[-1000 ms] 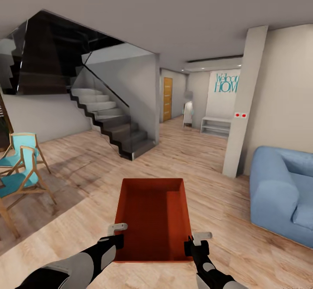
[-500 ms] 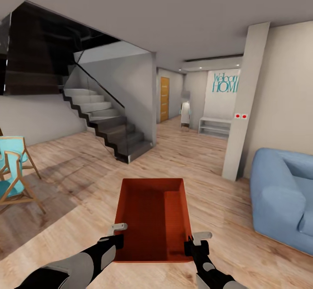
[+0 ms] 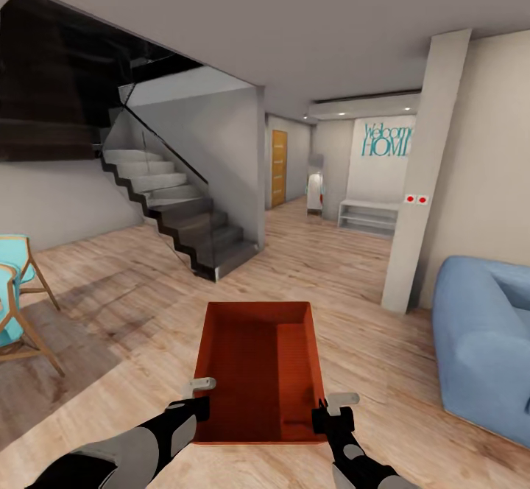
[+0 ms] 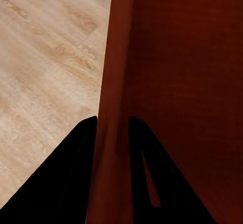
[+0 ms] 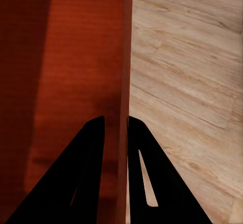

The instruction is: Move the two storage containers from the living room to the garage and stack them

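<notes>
Transport stage was in progress: one storage container (image 3: 259, 371), an orange-red lidless bin, was carried clear of the wood-plank floor (image 3: 346, 268) in front of the robot, with its open top up. The left gripper (image 3: 197, 399) pinched the near end of the bin's left long wall, one finger inside and one outside, as the left wrist view confirmed (image 4: 114, 133). The right gripper (image 3: 333, 411) pinched the right long wall likewise (image 5: 116, 128). Surroundings were a staircase (image 3: 173, 213), a blue sofa (image 3: 482, 342) and a hallway with an orange door (image 3: 279, 168), so the garage was judged not yet reached. Remaining, by that judgement: setting this bin down in the garage, fetching the second and stacking it.
</notes>
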`<state>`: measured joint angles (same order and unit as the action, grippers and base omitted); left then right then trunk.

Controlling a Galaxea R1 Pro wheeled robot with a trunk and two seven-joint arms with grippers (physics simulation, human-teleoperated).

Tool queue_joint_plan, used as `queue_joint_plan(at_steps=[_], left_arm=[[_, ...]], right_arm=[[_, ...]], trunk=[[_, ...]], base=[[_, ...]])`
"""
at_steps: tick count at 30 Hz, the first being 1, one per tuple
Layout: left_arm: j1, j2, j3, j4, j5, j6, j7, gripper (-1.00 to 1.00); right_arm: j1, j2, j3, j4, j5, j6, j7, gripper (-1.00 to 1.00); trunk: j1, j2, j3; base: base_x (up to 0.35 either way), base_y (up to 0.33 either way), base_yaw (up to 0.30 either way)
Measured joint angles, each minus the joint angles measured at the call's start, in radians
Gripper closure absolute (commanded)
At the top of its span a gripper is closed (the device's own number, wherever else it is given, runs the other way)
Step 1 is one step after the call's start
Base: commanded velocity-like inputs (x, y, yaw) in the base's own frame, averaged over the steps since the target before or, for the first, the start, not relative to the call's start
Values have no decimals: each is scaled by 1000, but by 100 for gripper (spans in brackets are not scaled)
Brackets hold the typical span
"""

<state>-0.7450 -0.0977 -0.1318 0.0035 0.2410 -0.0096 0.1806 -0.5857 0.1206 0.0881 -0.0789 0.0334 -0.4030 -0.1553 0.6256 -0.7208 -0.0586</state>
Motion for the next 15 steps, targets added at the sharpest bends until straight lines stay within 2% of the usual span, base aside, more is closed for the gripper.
queue_joint_plan(at_steps=[15], left_arm=[[0, 0, 0, 0, 0, -1, 0, 100]], right_arm=[[0, 0, 1, -1, 0, 0, 0, 100]], trunk=[[0, 0, 0]], base=[[323, 0, 0]])
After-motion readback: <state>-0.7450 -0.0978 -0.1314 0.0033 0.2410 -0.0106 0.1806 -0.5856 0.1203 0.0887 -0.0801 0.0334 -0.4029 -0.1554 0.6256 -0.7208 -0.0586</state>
